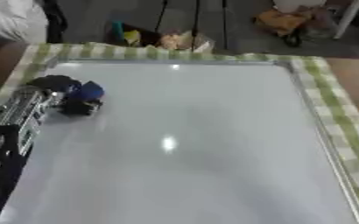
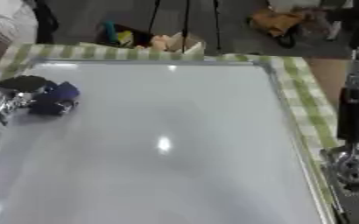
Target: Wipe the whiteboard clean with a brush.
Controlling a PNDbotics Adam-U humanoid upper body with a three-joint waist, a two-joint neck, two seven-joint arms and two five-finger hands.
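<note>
A large whiteboard (image 1: pixel 190 144) lies flat on the table and fills most of both views; its surface looks blank, with a glare spot near the middle. My left hand (image 1: pixel 69 97) rests on the board's far left part, its fingers curled round a blue brush (image 1: pixel 89 91). The left arm (image 1: pixel 14 127) runs in along the left edge. Of my right arm (image 2: pixel 353 131) only the black and silver forearm shows, at the right edge of the right eye view, beside the board; its hand is out of sight.
A green-and-white checked cloth (image 1: pixel 332 100) covers the table around the board's silver frame. Beyond the far edge lie bags and clutter on the floor (image 1: pixel 167 40). A person's white sleeve (image 1: pixel 6 17) shows at the top left.
</note>
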